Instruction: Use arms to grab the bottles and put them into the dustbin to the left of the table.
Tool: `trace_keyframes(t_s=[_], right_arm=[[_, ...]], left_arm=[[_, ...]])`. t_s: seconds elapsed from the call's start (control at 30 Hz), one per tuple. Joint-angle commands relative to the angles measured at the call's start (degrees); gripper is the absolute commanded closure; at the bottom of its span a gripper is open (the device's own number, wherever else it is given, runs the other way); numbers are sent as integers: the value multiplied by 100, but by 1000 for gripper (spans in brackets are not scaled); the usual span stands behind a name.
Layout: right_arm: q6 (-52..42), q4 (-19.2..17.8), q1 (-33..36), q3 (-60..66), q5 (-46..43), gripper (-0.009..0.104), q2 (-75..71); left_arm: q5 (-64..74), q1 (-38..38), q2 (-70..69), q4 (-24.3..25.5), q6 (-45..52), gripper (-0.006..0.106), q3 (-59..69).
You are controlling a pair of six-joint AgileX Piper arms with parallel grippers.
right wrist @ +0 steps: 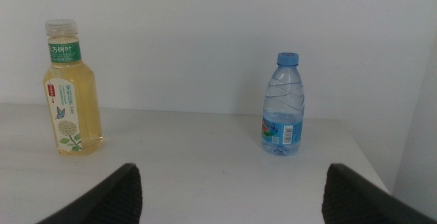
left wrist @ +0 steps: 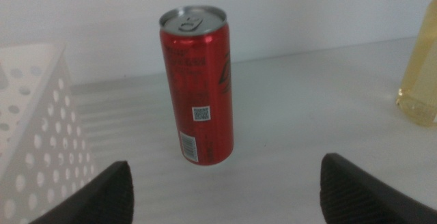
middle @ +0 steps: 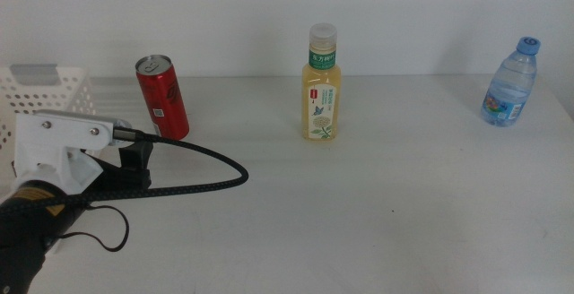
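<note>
A red can (middle: 162, 96) stands upright at the table's back left, next to the white perforated dustbin (middle: 47, 90). My left gripper (middle: 133, 167) sits just in front of the can, open, with the can (left wrist: 199, 85) centred ahead of its spread jaws and not touching them. A yellow tea bottle (middle: 322, 86) with a white cap stands mid-table. The small blue-capped water bottle (middle: 512, 83) stands at the far right. The right wrist view shows my right gripper (right wrist: 229, 200) open, well short of the water bottle (right wrist: 283, 106) and tea bottle (right wrist: 70, 91). The right arm is outside the middle view.
The dustbin wall (left wrist: 37, 128) stands close beside the can. A thick black cable (middle: 193, 183) loops from the left arm over the tabletop (middle: 359, 213). A white wall runs behind the table.
</note>
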Motion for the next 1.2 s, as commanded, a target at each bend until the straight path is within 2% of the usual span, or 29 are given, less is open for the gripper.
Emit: trace_keyframes(t_s=[0.0, 0.73, 1.03, 1.17], right_arm=[[-52, -53, -17, -43, -444, 19, -162], [-52, -53, -17, -43, -444, 19, -162], [-52, -53, -17, -43, -444, 19, -162], [-52, -53, -17, -43, -444, 19, -162]], left_arm=[[-525, -25, -119, 40, -118, 10, -144], [-542, -25, 0, 11, -637, 10, -144], [-1722, -25, 819, 109, -810, 10, -149], [-1833, -25, 1131, 134, -810, 10, -354]])
